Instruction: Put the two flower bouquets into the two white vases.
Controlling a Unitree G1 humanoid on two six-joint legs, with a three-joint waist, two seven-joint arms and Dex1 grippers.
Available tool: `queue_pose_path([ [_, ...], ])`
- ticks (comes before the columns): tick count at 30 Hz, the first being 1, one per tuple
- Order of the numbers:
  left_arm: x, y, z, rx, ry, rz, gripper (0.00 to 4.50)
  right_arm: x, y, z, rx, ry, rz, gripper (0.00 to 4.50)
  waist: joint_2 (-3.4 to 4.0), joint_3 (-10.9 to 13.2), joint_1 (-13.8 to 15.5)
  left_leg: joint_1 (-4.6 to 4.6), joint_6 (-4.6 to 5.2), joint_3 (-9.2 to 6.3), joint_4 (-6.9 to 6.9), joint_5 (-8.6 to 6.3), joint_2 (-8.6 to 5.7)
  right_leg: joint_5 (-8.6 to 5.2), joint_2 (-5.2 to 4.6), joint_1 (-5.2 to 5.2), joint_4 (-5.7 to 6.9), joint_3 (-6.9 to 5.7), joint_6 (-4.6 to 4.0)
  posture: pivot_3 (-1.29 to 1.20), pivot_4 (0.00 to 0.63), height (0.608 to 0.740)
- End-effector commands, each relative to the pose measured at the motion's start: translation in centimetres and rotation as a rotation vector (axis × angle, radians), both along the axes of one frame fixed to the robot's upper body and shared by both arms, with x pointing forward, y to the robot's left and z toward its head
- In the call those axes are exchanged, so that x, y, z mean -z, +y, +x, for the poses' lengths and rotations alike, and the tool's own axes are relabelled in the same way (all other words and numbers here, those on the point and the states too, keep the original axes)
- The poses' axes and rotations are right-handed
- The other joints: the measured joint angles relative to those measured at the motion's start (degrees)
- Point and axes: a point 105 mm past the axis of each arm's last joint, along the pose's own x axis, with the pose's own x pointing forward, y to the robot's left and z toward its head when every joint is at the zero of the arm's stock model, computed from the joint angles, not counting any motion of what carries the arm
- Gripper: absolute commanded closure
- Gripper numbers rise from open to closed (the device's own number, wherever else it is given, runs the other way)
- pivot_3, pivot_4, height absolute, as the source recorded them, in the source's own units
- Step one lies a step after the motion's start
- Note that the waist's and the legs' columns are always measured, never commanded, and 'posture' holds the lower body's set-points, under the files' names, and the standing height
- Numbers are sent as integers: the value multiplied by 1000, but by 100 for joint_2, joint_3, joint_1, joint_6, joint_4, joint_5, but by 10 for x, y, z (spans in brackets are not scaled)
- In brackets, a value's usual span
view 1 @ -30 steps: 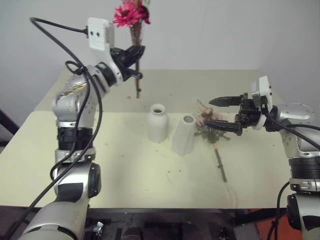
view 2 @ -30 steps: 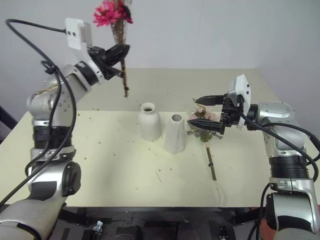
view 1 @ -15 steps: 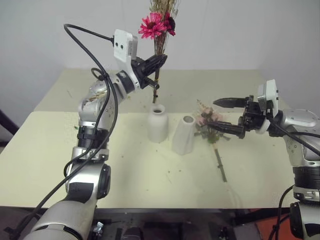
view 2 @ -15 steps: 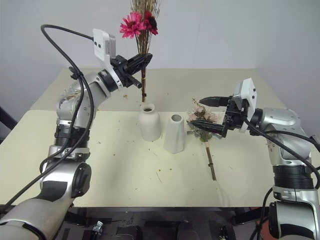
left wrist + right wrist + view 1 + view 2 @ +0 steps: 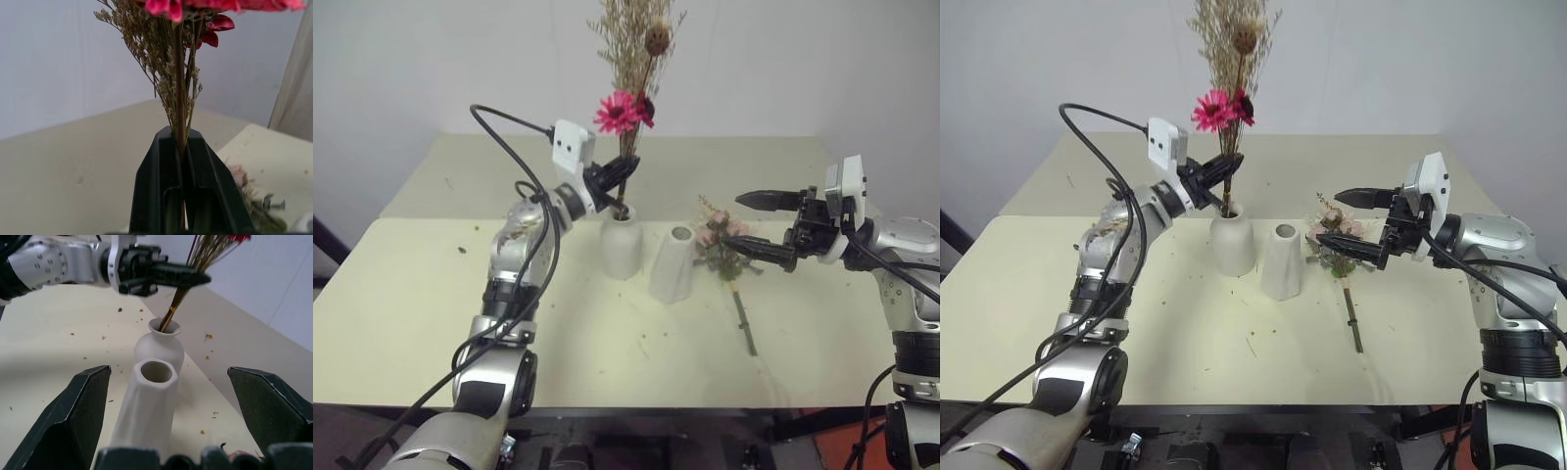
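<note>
Tan dried-grass bouquet (image 5: pixel 634 59) with the pink daisy is clamped by its stems in the left gripper (image 5: pixel 615 186), fingers fully closed on them just above the mouth of the bottle-shaped vase (image 5: pixel 622 241). Stems run near vertical, leaning slightly; the right wrist view shows their lower ends already inside the neck. So this one hangs directly over its vase and is partly in; judging by that, what's left is a straight drop along the stem axis, then release.

Rose bouquet (image 5: pixel 722 243) lies flat on the table (image 5: pixel 411 284), right of the tapered vase (image 5: pixel 672 264). Blooms sit at the far end near the vase, the stem trails toward the near edge, so its long axis is roughly near-far.

Right gripper (image 5: pixel 752 227) is spread wide and holding nothing, pointing left, with the blooms at its fingertips; I can't tell whether it touches them. It's clearly the nearer arm for the roses.

Key relation for that pick: the stem lies below and on the near side of the open fingers, roughly crosswise to where they point. Likely needs to come down over the stem, not the flower heads.

Tapered vase is empty, just right of the bottle vase, the two almost touching.
</note>
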Motion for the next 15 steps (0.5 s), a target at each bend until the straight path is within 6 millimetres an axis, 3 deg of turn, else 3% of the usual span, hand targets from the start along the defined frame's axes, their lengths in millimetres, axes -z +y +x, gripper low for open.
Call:
queue_pose_path([
  [1, -10, -3, -8, -5, -74, 16, 4447, -12, -2, -5, 6, -49, 12, 0, 0, 0, 1, 0, 0, 0, 0, 0, 0, 0, 0, 0, 0, 0, 0, 0, 150, 740],
  [2, -6, -3, -9, -3, -68, 26, 4447, -12, -2, -5, 6, -48, 13, 0, 0, 0, 1, -1, 0, 0, 0, 0, 0, 0, 0, 0, -1, 0, 0, 0, 150, 740],
  [3, -3, -3, -10, 0, -62, 36, 3918, -12, -2, -5, 7, -48, 13, 0, 0, 0, 1, -1, 0, 0, 0, 0, 0, 0, 0, 0, -1, 0, 0, 0, 150, 740],
  [9, 5, -4, -30, 52, -47, 60, 2107, -12, -3, -2, 14, -49, 14, 0, 0, 0, -6, 1, 0, 0, 0, 0, 0, 0, 0, 0, 1, 1, 0, 0, 150, 740],
  [15, 9, 13, -57, 65, -25, 109, 176, -9, -6, 5, 25, -40, 12, 0, 0, 0, 1, 4, 0, 0, 0, 0, 2, 0, 1, 0, 5, 2, 0, 0, 150, 740],
])
